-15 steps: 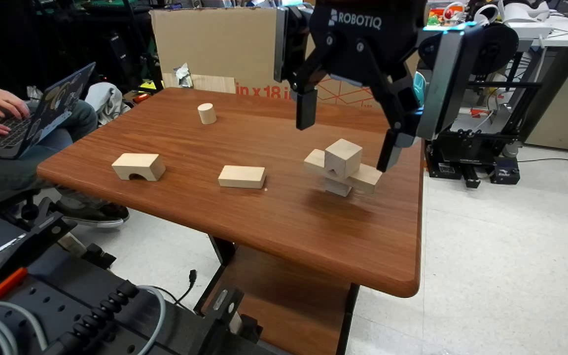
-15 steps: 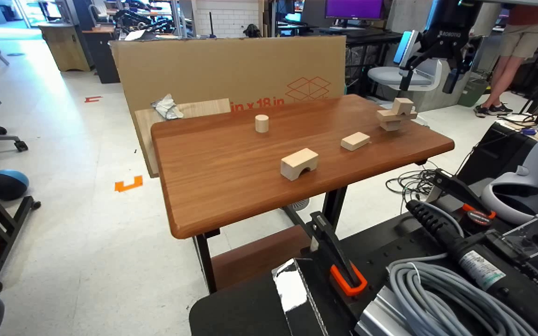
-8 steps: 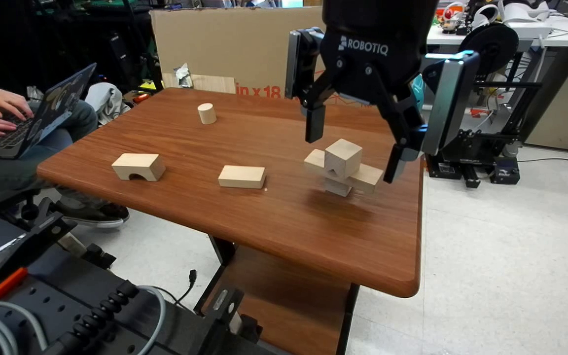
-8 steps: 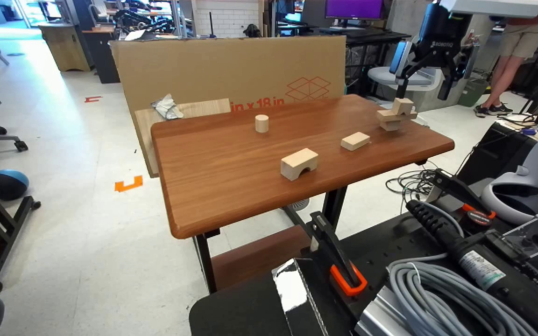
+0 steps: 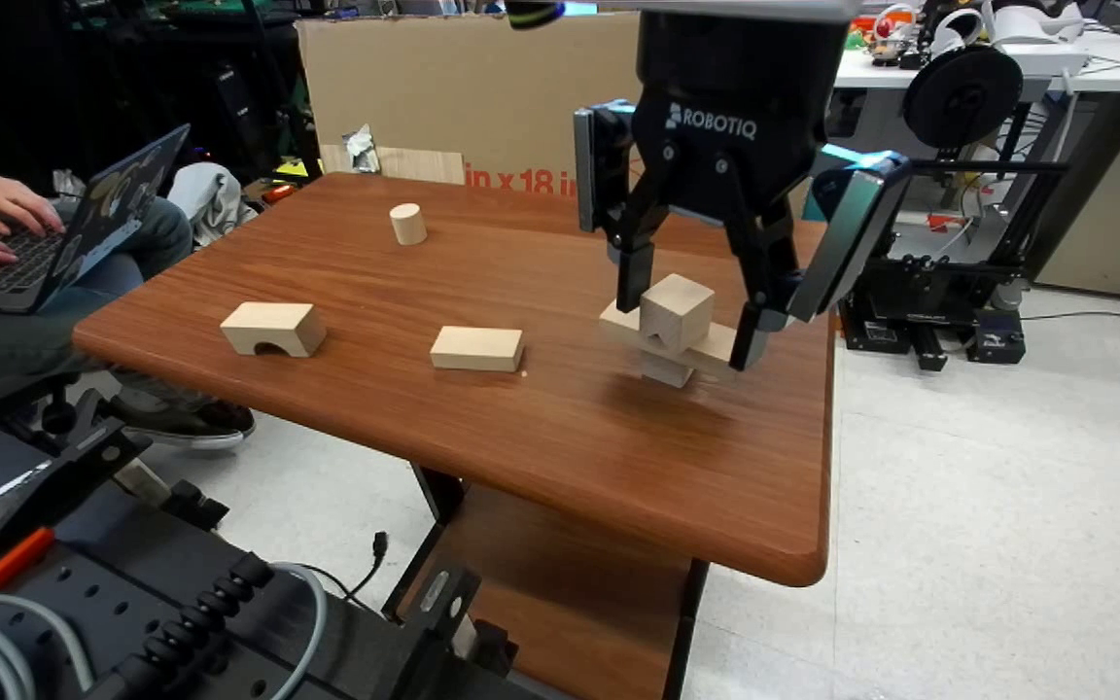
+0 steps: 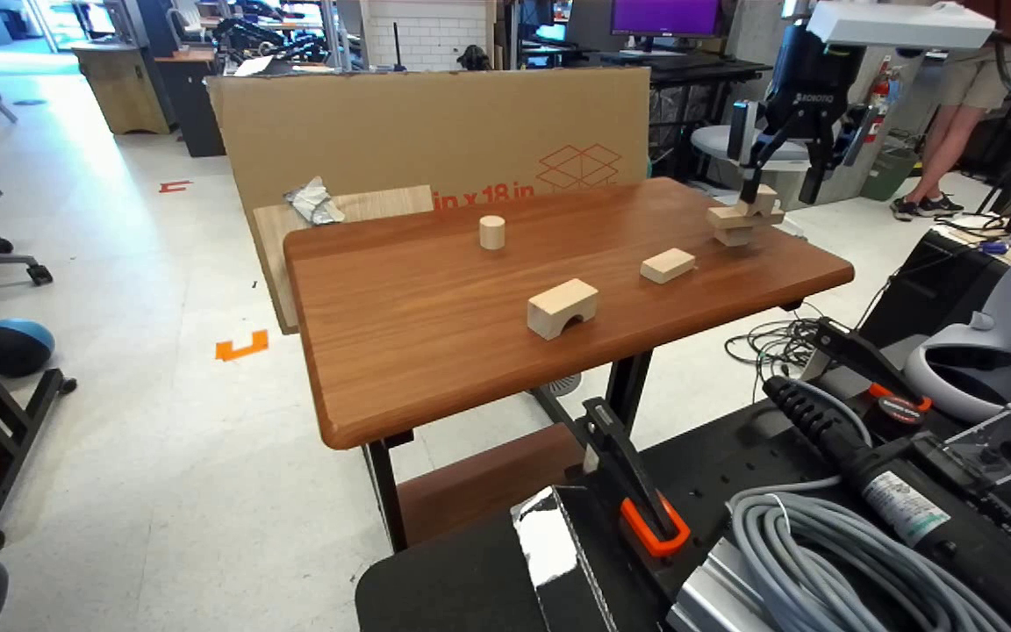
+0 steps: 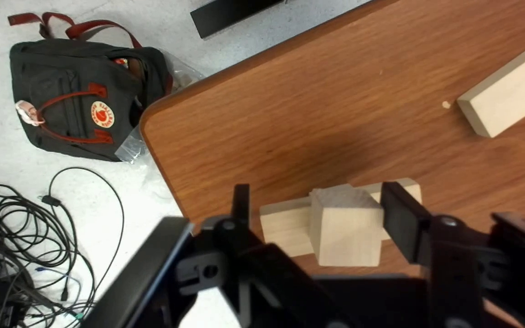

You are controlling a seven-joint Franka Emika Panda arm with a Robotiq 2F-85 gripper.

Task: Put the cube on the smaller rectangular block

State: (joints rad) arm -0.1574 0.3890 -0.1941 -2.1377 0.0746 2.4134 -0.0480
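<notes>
The cube (image 5: pixel 677 313) is light wood and sits on top of a small stack, with a notch showing low on its side. It also shows in the wrist view (image 7: pixel 351 234). Under it lies a flat plank (image 7: pixel 285 223), on a lower block (image 5: pixel 665 369). The smaller rectangular block (image 5: pixel 476 348) lies flat on the table, apart from the stack, and shows in the wrist view (image 7: pixel 513 89). My gripper (image 5: pixel 688 319) is open, pointing down, with the cube between its fingers in the wrist view (image 7: pixel 318 207). The cube is nearer the right finger there; contact is unclear.
An arch-notched block (image 5: pixel 274 329) and a wooden cylinder (image 5: pixel 408 224) stand on the brown table (image 5: pixel 560 418). A large cardboard sheet (image 6: pixel 435 123) stands behind the table. The stack is near a table corner. A person with a laptop (image 5: pixel 103 214) sits beside the table.
My gripper has come down and in towards the stack, from above it to around the cube. Its fingertips look closer together than before. The blocks have not moved.
</notes>
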